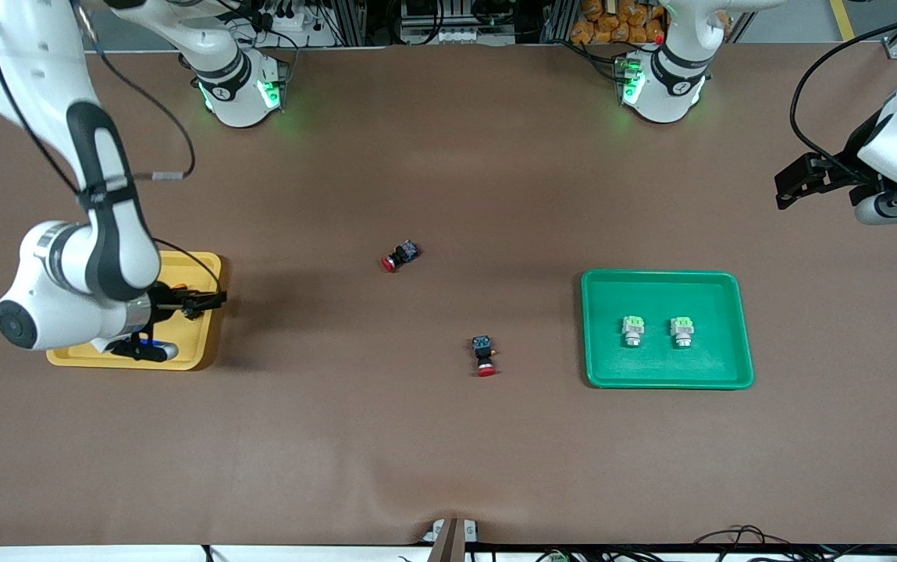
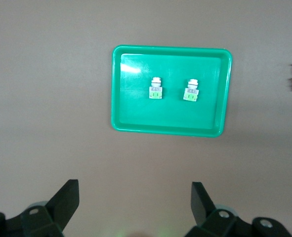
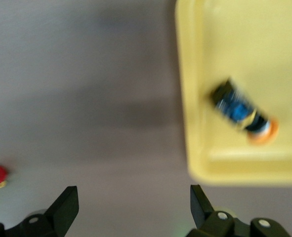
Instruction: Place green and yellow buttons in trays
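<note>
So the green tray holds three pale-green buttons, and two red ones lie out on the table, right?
Not quite: the green tray holds two pale-green buttons, not three, side by side. The front view and the left wrist view both show it. The two red buttons do lie on the bare table.

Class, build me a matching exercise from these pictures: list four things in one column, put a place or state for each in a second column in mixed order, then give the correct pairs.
Column one:
1. pale-green buttons
2. yellow-capped button
3. red-capped switches
4. left gripper

Column two:
A. lying in the yellow tray
B. open, raised over bare table at the left arm's end
C. side by side in the green tray
D. on the bare table between the two trays

Pairs: 1-C, 2-A, 3-D, 4-B
</note>
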